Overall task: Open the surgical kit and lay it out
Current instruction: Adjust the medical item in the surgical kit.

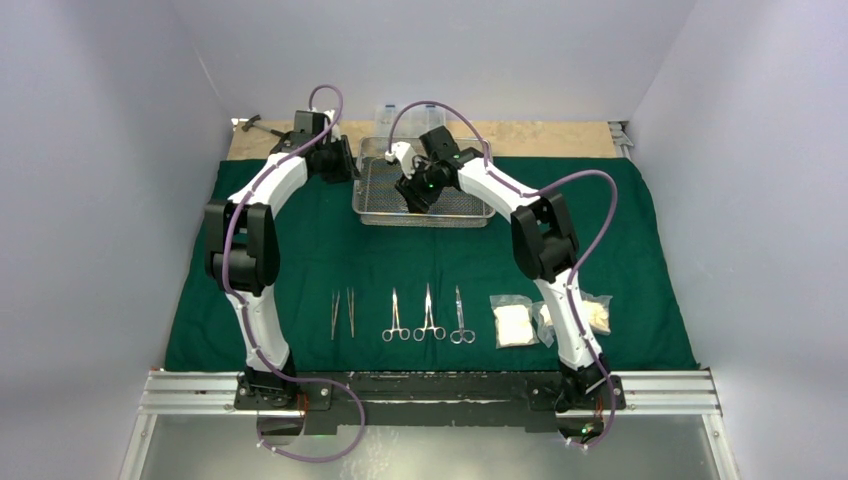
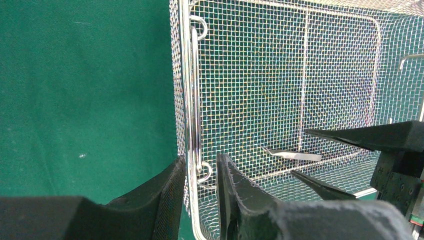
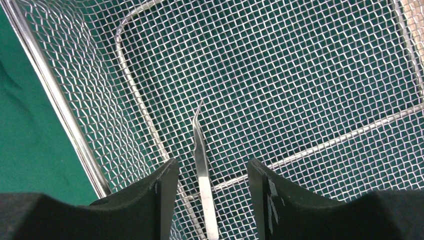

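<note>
A steel wire-mesh tray [image 1: 470,222] stands at the back of the dark green cloth [image 1: 300,260]. My left gripper [image 2: 201,162] is shut on the tray's left end wall and its wire handle [image 2: 194,90], one finger outside and one inside. Over the tray floor [image 3: 300,75] my right gripper [image 3: 213,167] is open, and bent-tip tweezers [image 3: 201,160] lie loose between its fingers, touching neither. Near the front of the cloth lie two tweezers [image 1: 343,312], three scissors-like instruments [image 1: 430,315] and gauze packets [image 1: 515,322], partly hidden by the right arm.
Behind the tray stands a clear plastic box [image 1: 410,112]. A small hammer [image 1: 255,124] lies on the bare wood at the back left. Metal rails [image 1: 430,392] holding both arm bases run along the near edge. Grey walls close in both sides.
</note>
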{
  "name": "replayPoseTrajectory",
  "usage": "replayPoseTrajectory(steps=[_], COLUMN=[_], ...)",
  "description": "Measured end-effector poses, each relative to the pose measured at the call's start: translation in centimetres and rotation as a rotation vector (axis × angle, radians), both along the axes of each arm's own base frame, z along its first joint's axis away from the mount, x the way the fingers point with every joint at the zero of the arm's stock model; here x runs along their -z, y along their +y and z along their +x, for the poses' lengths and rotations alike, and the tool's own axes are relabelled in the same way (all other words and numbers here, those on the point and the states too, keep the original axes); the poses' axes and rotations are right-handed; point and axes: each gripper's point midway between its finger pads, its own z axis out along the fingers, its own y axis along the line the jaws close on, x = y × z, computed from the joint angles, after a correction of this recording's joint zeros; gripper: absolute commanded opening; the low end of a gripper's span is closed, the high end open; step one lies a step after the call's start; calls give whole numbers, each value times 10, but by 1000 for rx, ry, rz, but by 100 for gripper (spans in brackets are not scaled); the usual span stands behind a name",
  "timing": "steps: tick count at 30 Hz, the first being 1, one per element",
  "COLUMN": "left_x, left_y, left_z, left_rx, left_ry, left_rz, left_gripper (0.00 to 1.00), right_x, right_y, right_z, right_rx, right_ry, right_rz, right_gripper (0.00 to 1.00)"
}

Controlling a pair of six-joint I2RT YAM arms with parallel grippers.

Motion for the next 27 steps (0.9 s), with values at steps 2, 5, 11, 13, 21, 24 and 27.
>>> replayPoseTrajectory(steps=[2, 5, 11, 13, 21, 24, 27], left_x=[0, 0, 1, 1, 2, 2, 2], left_y=[0, 0, 0, 0, 0, 0, 0], left_z=[0, 0, -1, -1, -3, -3, -3], left_rx=[0, 0, 0, 0, 0, 0, 0], left_ry=[0, 1, 4, 6, 14, 14, 15], left_rz=[0, 0, 0, 1, 1, 1, 1], left_gripper=[28, 28, 28, 28, 28, 27, 27], right_x=[1, 1, 2, 3, 8, 8, 8], right_y=[1, 2, 2, 2, 2, 3, 3], right_z=[-2, -1, 0, 1, 11, 13, 16], right_rx=[-10, -20, -24, -21, -6, 1, 15], right_ry=[-2, -14, -37, -48, -112, -136, -163], right_rz=[-6, -14, -36, -48, -101, -116, -138], right_gripper=[55, 54, 52, 52, 52, 46, 41])
